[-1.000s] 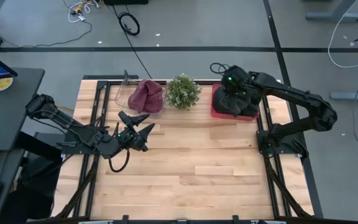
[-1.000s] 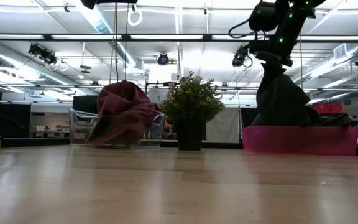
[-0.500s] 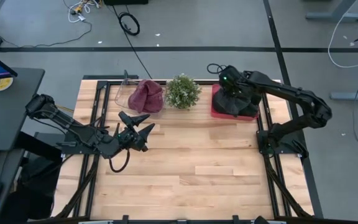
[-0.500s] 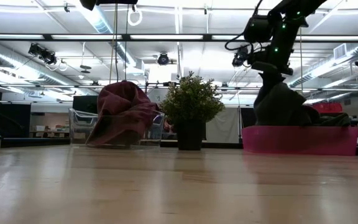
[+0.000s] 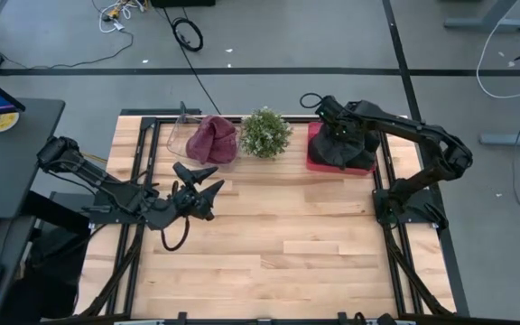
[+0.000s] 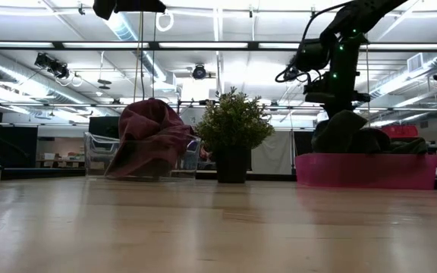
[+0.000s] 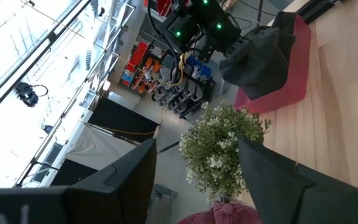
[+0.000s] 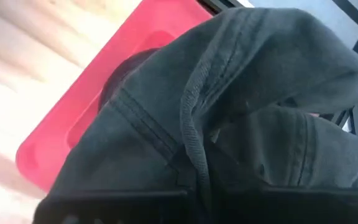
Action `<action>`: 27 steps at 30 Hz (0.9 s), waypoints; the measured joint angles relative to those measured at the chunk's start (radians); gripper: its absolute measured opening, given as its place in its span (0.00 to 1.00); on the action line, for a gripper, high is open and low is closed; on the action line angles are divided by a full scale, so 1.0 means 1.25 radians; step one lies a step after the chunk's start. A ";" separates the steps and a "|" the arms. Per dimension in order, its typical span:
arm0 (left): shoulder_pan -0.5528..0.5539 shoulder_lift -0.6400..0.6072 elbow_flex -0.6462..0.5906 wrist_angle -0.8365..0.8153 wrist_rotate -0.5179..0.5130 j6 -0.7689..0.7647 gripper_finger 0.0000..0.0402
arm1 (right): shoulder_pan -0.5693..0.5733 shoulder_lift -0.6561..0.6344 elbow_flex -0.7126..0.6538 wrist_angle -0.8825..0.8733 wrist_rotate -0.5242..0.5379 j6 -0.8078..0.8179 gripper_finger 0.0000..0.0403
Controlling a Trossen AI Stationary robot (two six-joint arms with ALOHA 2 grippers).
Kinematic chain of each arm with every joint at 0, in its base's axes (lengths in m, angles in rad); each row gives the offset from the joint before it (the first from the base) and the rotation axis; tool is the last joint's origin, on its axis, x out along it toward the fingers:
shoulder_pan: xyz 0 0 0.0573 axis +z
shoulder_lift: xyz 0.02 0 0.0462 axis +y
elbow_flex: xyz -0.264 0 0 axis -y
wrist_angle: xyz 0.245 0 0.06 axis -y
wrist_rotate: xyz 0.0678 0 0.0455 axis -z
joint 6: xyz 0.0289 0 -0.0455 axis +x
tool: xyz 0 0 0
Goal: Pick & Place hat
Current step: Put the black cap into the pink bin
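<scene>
Right gripper is clamped on the dark hat, which hangs directly below it over the pink tray at far right (left gripper, fingers apart, waits well left).

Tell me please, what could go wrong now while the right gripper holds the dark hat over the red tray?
1. The right gripper, shut on the dark hat, seems to pinch only a fold, so the cloth may slip out.
2. The hat's lower part rests in the red tray; a lift might drag or tip the tray.
3. The potted plant stands close beside the tray; a sideways swing could hit it.
</scene>
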 joint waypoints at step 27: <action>0.000 0.000 0.000 -0.009 0.000 -0.015 0.58 | -0.177 -0.243 -0.340 0.245 -0.221 0.035 0.01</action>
